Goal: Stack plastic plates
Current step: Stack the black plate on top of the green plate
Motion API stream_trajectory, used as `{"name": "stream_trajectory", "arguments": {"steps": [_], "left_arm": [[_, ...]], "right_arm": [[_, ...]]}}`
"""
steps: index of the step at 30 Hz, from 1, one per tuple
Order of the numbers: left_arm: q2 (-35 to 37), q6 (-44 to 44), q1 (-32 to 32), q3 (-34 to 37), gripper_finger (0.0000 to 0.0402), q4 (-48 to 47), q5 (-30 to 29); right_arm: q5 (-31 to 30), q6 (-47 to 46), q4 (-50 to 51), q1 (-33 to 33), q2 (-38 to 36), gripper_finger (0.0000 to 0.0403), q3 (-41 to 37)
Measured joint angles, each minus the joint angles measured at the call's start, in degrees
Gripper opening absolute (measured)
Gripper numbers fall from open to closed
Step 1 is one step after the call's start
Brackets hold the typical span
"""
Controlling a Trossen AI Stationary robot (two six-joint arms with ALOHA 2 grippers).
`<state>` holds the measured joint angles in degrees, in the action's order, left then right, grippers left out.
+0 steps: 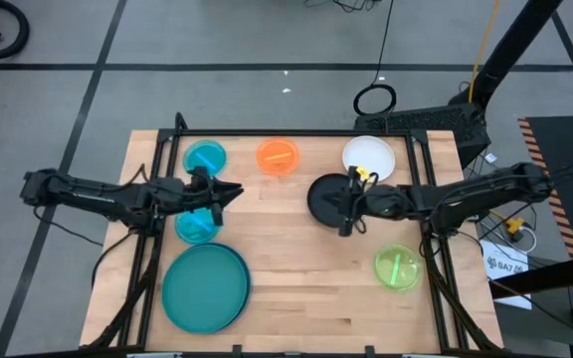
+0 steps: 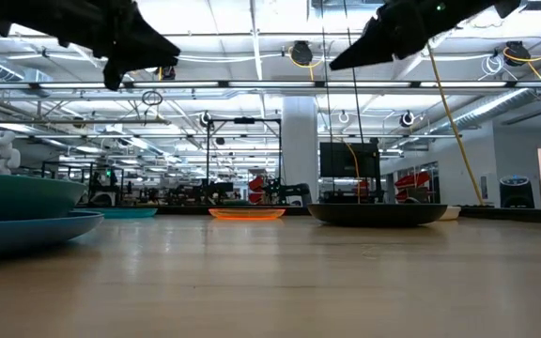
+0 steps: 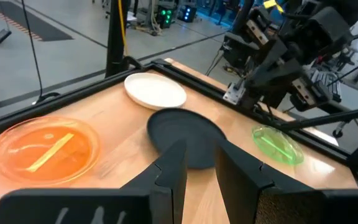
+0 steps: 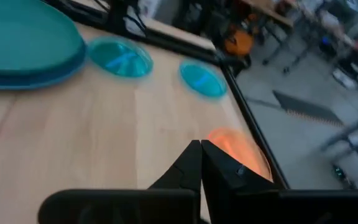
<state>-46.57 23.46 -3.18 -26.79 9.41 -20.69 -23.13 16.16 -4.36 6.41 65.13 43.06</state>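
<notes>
You have one stack so far: the teal plate (image 1: pixel 205 286) sits on the blue one at the table's (image 1: pixel 296 298) near left. The rest lie single: two cyan plates (image 1: pixel 205 157) on the left, orange plate (image 1: pixel 278 156) far middle, white plate (image 1: pixel 370 157) far right, black plate (image 1: pixel 328 199) beside it, lime plate (image 1: pixel 397 268) near right. Your left tool (image 1: pixel 229 192) hangs narrowly open and empty between the cyan plates; your right tool (image 1: pixel 347 205) is closed, empty, above the black plate.
</notes>
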Motion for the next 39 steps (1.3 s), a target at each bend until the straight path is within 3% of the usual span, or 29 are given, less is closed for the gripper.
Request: {"name": "stream_trajectory", "arguments": {"steps": [3, 10, 18, 22, 26, 31, 39], "left_arm": [[-3.3, 0.0, 0.0, 0.0, 0.0088, 4.3, 0.0], [-9.4, -0.4, 0.1, 0.0, 0.0088, 11.4, 0.0], [-16.3, -0.5, 2.2, 0.0, 0.0088, 20.6, 0.0], [-19.4, -0.1, 4.4, 0.0, 0.0088, 25.2, 0.0], [-22.3, 0.9, 6.7, -0.4, 0.0088, 31.0, 0.9], [-26.6, -2.0, 8.1, -8.1, 0.0088, 28.5, 4.5], [-34.7, -11.4, 9.0, -24.8, 0.0088, 5.6, 4.2]], "right_arm": [[3.8, 3.3, -5.2, 0.0, -2.5, 0.0002, -3.2], [4.6, 6.0, -17.0, -0.1, -11.0, 0.0001, -14.1], [11.3, 5.6, -18.6, -1.8, -23.4, 0.0001, -21.0], [16.2, 5.9, -20.7, -2.4, -27.7, 0.0000, -23.5], [17.4, 6.2, -20.7, -3.1, -30.8, 0.0000, -25.2], [17.4, 5.5, -20.6, -3.3, -33.9, 0.0000, -27.3], [16.9, 5.4, -19.3, -3.3, -35.9, 0.0000, -28.3]]}}
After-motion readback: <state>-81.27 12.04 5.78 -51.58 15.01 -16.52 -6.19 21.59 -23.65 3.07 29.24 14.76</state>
